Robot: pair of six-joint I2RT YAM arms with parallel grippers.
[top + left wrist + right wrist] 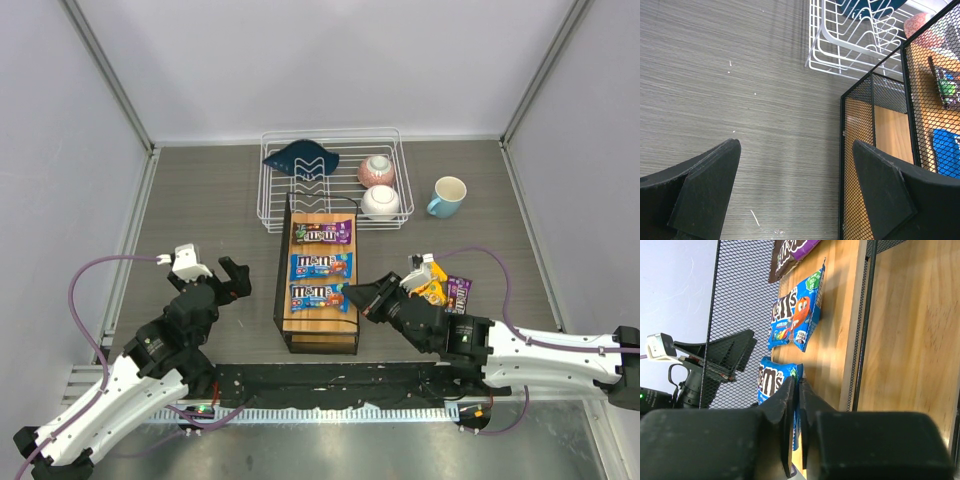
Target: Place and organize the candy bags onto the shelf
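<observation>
The right hand (352,296) has its fingers together at the right edge of the near blue candy bag (318,297), the nearest of three lined up on the shelf (318,322) top; whether they pinch it I cannot tell. It should lift straight off without skewing the row, then fetch the yellow bag (430,285) on the desk (220,200) to the right.

On my feed, a grey wood-grain table (210,200) sits boxed in by plain pale walls: a back wall (330,60), a left wall (50,150) and a right wall (600,120). Metal posts (108,75) mark the far corners. The light is soft and even, and a metal strip (330,445) gleams along the near edge.
</observation>
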